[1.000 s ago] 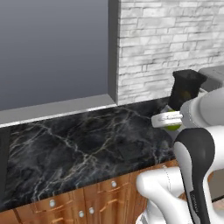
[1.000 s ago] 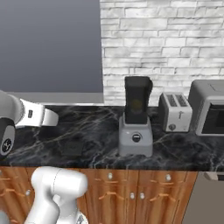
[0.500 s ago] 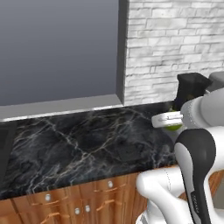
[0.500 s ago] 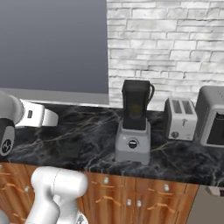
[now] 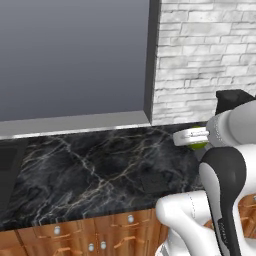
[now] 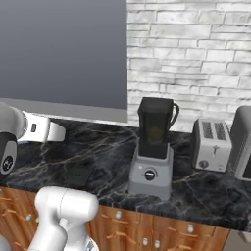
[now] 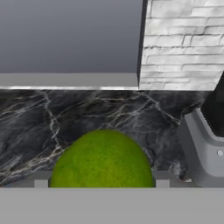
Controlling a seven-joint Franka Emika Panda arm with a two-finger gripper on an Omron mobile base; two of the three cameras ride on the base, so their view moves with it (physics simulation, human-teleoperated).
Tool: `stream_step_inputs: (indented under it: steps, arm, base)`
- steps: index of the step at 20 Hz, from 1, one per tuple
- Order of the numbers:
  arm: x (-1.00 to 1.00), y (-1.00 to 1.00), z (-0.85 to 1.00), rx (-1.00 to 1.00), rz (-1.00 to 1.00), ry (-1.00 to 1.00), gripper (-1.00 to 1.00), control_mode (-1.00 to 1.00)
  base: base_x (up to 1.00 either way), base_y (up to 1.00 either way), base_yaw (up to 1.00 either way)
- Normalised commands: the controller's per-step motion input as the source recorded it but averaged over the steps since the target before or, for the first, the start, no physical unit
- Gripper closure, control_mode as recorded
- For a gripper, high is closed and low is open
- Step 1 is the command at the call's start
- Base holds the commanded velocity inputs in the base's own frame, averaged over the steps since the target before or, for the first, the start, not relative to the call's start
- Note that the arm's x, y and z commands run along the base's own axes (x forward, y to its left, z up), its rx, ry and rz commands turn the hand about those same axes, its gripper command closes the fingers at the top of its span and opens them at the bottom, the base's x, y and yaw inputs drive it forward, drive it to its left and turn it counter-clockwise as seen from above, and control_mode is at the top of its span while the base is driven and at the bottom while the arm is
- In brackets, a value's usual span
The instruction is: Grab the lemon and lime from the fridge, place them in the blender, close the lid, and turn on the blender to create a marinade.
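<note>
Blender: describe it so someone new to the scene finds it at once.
Start at the white brick wall behind the black marble counter. The blender stands there, just left of the silver toaster. It alone has a tall smoky-black jar on a light grey boxy base with a round black front knob.

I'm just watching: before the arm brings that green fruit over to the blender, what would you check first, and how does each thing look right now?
1. Lime sits between the finger tips of the gripper: ok; it also shows green at the hand in the left base view.
2. Blender stands upright on the counter: ok.
3. Top of the jar is open to take fruit: cannot tell; it looks dark on top, lid or no lid.
4. Lemon is already in the jar: cannot tell; a faint yellowish patch shows through the dark wall.
5. Path along the counter to the blender: ok; the toaster stands on the far side.
</note>
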Motion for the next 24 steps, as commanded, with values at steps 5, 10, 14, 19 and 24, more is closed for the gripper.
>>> stream_step_inputs:
  steps: [5, 10, 14, 19, 24]
  arm:
    - [0.0, 0.0, 0.0, 0.0, 0.0, 0.0, 1.0, 1.0]
    - [0.0, 0.0, 0.0, 0.0, 0.0, 0.0, 1.0, 1.0]
    - [0.0, 0.0, 0.0, 0.0, 0.0, 0.0, 1.0, 1.0]
    - [0.0, -0.2, 0.12, 0.0, 0.0, -0.02, 1.0, -1.0]
    - [0.18, -0.89, 0.78, 0.0, 0.0, 0.0, 1.0, -1.0]
  base:
    - [0.27, -0.03, 0.05]
    - [0.03, 0.0, 0.01]
    - [0.0, 0.0, 0.0]
    - [0.0, -0.12, 0.0]
    - [0.0, 0.0, 0.0]
